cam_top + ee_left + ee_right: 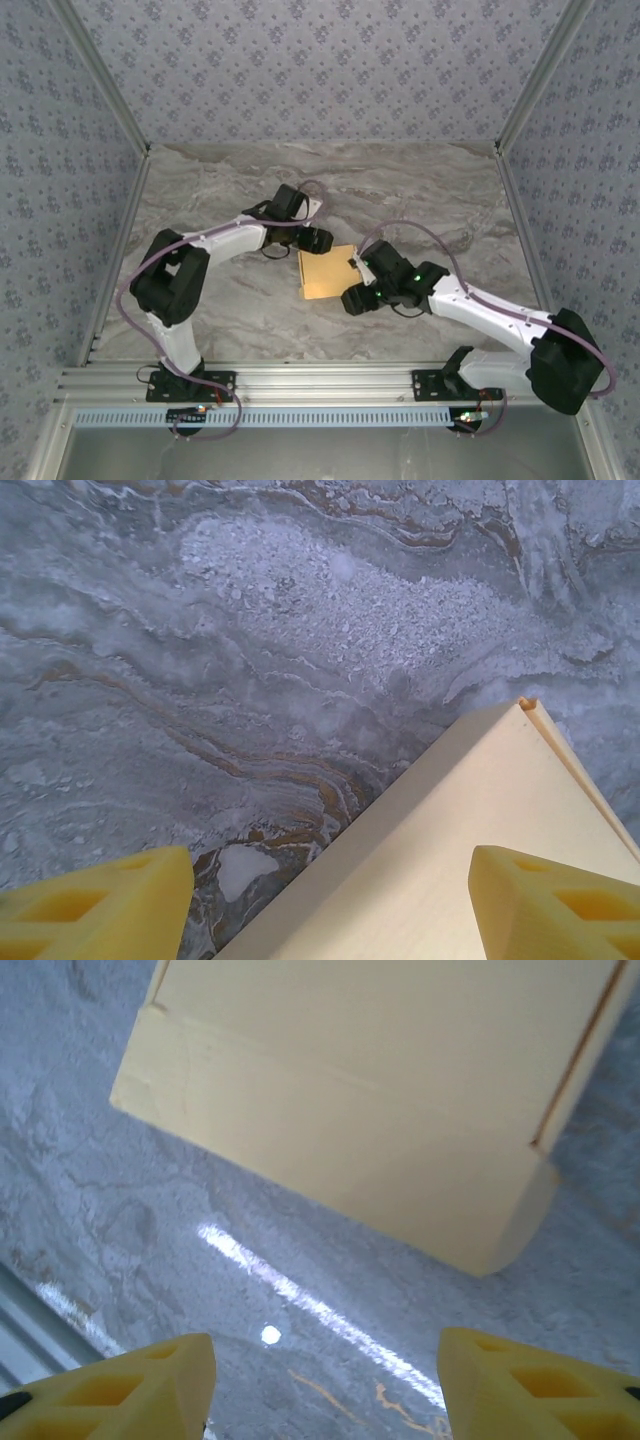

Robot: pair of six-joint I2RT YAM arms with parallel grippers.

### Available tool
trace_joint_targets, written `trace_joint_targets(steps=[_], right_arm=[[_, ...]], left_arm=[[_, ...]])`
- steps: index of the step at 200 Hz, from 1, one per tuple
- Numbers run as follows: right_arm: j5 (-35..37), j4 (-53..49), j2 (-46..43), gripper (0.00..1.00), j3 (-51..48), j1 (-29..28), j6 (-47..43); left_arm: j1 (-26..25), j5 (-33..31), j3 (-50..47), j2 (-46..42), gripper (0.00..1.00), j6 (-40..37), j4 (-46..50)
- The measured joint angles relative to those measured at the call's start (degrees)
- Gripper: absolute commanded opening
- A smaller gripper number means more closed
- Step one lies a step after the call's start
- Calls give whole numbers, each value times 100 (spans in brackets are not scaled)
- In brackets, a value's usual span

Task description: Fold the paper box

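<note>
A grey, marble-patterned table (250, 310) spreads between patterned walls, with the white left arm (225, 240) and white right arm (490, 310) reaching in from its near edge toward the centre. Near the middle of the table lies the yellow-orange thin-card paper box (325, 273), flat on the surface between the two arms. The left gripper (318, 240) sits at the box's far edge. From its wrist camera, its yellow fingers (95, 905) stand wide apart and grasp nothing, and a corner of the box (450, 850) runs beneath them. The right gripper (358, 298) is at the box's near right corner. Its own yellow fingers (540, 1380) are likewise spread and empty over bare table, with the box (380, 1090) just beyond.
</note>
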State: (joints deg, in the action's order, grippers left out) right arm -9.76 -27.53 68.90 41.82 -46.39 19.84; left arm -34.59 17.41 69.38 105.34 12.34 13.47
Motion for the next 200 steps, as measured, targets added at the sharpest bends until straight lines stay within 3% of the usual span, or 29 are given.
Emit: trace_joint_targets(steps=[39,85,200], right_arm=[[-459,365,551,61,-136,-31,-46],[-678,669,1165,60,-61,221,-229],[-1322,997,1574,61,365,1593,-730]], left_arm=[[205,686,107,146,70,35,186],[273,1047,13,149,67,122,173],[332,981,-1259,-546,67,501,-142]])
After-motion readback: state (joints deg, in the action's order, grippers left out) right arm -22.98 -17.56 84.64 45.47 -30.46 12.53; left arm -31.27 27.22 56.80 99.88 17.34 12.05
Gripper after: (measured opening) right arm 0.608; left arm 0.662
